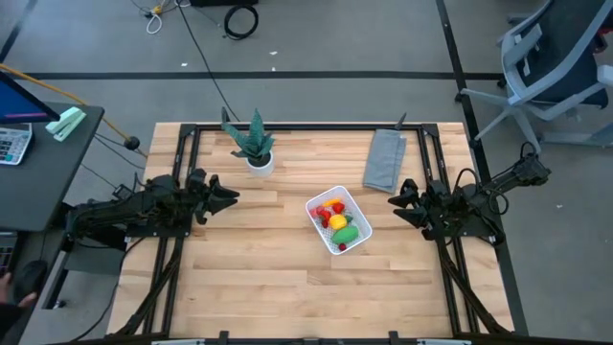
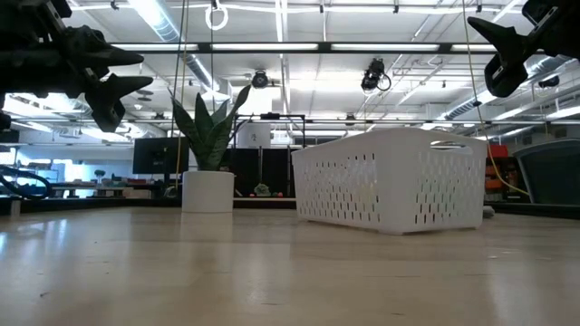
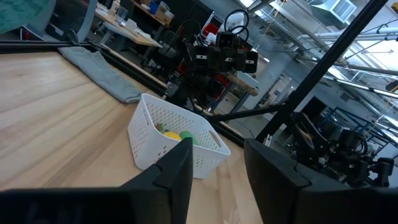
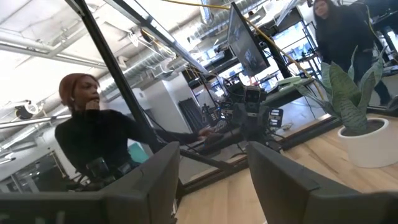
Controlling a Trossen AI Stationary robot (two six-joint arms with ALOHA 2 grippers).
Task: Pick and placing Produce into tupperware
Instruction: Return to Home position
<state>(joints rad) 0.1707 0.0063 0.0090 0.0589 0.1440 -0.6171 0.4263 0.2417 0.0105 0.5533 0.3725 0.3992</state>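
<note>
On the wooden desk (image 1: 259, 278), a little right of its middle and askew to its edges: the white tupperware (image 1: 351, 199). Inside it, all the produce (image 1: 337, 220) in sight: red pieces (image 1: 324, 212) toward the far-left end, a yellow piece (image 1: 337, 221) in the middle, a green oblong (image 1: 349, 233) toward the near-right end. Raised above the desk near its left edge, the left claw (image 1: 233, 195), fingers apart, clamped on nothing, aimed toward the tupperware. Aloft near the right edge, the right claw (image 1: 394, 201), fingers likewise apart and empty, close to the tupperware but clear of it. By the far edge, left of centre, a potted plant (image 1: 257, 146); by the same edge toward the right corner, a folded grey cloth (image 1: 385, 159). Beyond the desk, in the right wrist view, a person in a dark top (image 4: 93, 146).
</note>
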